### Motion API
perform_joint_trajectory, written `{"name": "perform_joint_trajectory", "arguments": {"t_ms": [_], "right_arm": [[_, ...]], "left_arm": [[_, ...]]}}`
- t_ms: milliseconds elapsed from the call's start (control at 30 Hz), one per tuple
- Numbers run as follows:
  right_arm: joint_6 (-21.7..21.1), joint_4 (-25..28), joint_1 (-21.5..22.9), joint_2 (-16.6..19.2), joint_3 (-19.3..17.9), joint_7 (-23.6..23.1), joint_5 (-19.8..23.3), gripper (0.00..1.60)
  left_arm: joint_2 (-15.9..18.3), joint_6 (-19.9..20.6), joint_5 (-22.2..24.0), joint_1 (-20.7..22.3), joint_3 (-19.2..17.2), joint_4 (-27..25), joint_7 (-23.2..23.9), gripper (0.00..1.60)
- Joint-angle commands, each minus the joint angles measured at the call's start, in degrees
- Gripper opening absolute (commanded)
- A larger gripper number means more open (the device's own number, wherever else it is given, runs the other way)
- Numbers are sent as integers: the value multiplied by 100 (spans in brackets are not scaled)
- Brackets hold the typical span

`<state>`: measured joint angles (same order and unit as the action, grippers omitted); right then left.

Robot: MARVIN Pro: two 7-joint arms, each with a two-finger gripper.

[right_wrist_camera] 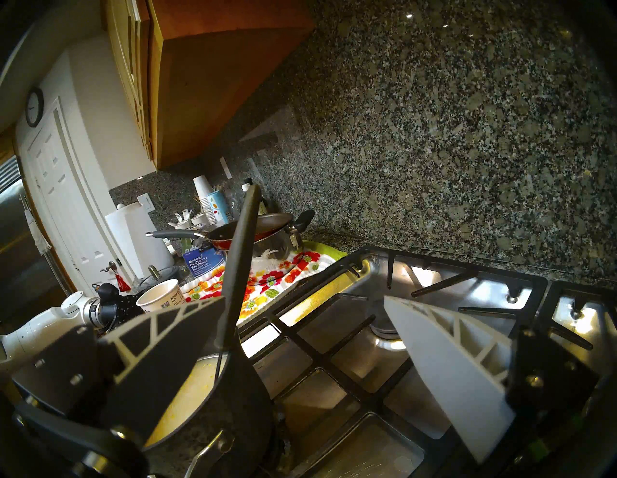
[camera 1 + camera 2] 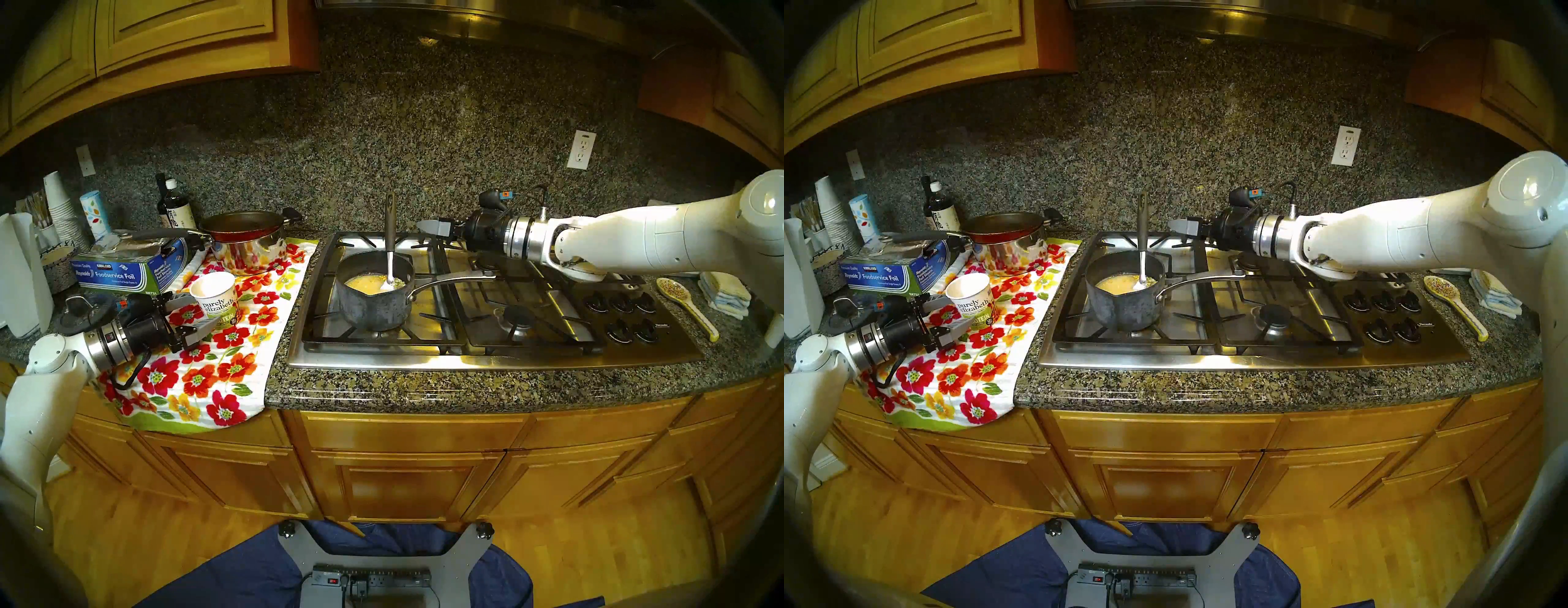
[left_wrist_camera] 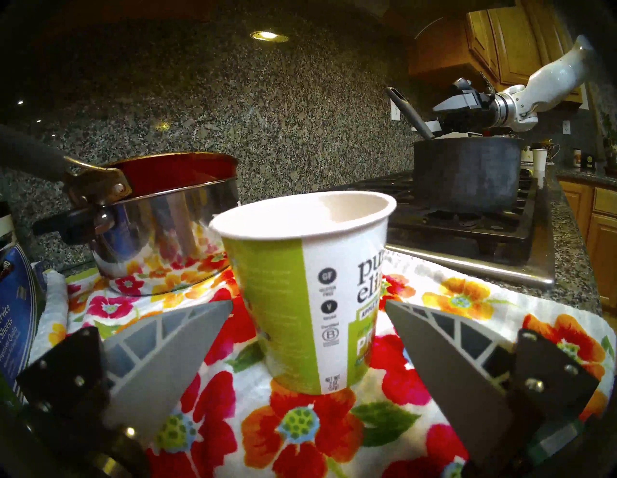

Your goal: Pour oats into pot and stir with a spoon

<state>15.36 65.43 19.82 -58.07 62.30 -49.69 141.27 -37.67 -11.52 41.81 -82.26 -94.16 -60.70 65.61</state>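
Cup (image 3: 310, 293) upright between spread left fingers (image 3: 173, 347), untouched.

You have the pot (image 2: 375, 293) on the stove's (image 2: 488, 356) front-left burner, spoon (image 2: 389, 250) standing in it. Left of the stove, the cup (image 2: 216, 303) stands on the towel (image 2: 203, 382), with the steel pot (image 2: 246, 250) behind it.
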Motion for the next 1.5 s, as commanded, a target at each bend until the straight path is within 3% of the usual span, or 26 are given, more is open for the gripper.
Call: {"name": "perform_joint_trajectory", "arguments": {"t_ms": [0, 733, 800, 1033, 1200, 1267, 1300, 1467], "right_arm": [[21, -55, 214, -6, -103, -5, 25, 160], [21, -53, 217, -7, -100, -5, 28, 160], [21, -53, 217, -7, -100, -5, 28, 160], [21, -51, 219, -6, -99, -3, 29, 160], [21, -53, 217, -7, -99, -5, 29, 160], [21, -53, 217, -7, -99, -5, 29, 160], [21, -53, 217, -7, -99, -6, 29, 160], [22, -56, 214, -8, -99, -7, 29, 160]], "left_arm": [[-5, -23, 34, 398, 7, -14, 32, 160], [-131, 24, -131, 773, 288, 153, 40, 160], [-127, -7, -146, 788, 303, 206, 72, 78], [-102, -106, -179, 734, 318, 292, 160, 76], [6, -218, -198, 695, 280, 184, 305, 85], [6, -218, -198, 695, 280, 184, 305, 85], [36, -214, -197, 690, 268, 136, 318, 78], [127, -183, -193, 686, 219, -62, 358, 79]]}}
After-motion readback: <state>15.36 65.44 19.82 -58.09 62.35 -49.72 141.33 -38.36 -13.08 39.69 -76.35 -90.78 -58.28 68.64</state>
